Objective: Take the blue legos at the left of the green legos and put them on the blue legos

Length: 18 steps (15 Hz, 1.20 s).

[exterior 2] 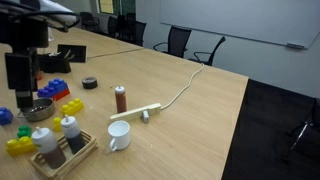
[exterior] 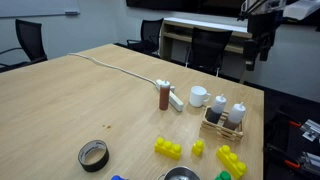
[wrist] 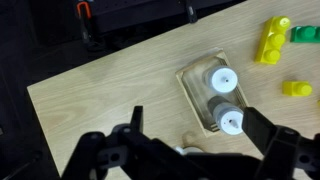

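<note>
Over the table (wrist: 90, 90), in wrist view: gripper (wrist: 193, 118) low in frame, fingers (wrist: 136, 122) spread wide either side of the bottle tray (wrist: 188, 80), nothing held. Right of the bottle tray: yellow bricks (wrist: 272, 40); just beside those, farther right, green legos (wrist: 303, 36) at frame edge, lying on the table.

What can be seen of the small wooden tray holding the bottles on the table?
The tray is a small, shallow rectangle of pale wood with a raised rim. It lies flat on the wooden table, near one edge. Two upright white-capped bottles stand inside it side by side and fill most of it. A white mug stands just beside the tray, and yellow bricks lie apart from it.
</note>
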Tool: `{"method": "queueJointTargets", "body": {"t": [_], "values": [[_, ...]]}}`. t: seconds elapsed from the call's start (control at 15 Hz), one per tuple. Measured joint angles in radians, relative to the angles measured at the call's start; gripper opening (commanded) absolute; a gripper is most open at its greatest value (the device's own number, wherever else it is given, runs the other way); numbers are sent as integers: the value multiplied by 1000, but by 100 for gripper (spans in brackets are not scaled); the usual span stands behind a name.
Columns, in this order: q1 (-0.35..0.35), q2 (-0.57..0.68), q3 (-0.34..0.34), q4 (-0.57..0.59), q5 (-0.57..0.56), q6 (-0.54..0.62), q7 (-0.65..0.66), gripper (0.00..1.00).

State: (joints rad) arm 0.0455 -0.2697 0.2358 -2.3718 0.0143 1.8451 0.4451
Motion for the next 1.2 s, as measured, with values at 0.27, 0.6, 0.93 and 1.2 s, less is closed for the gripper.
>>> {"method": "queueJointTargets", "body": {"t": [0.27, 0.6, 0.93, 1.2], "values": [[9, 0, -2, 0, -1, 2, -1, 100], [15, 0, -7, 0, -2, 2, 0, 100], [58, 6, 1, -3, 0, 2, -32, 100], [175, 45, 57, -2, 15, 34, -108, 100]]}}
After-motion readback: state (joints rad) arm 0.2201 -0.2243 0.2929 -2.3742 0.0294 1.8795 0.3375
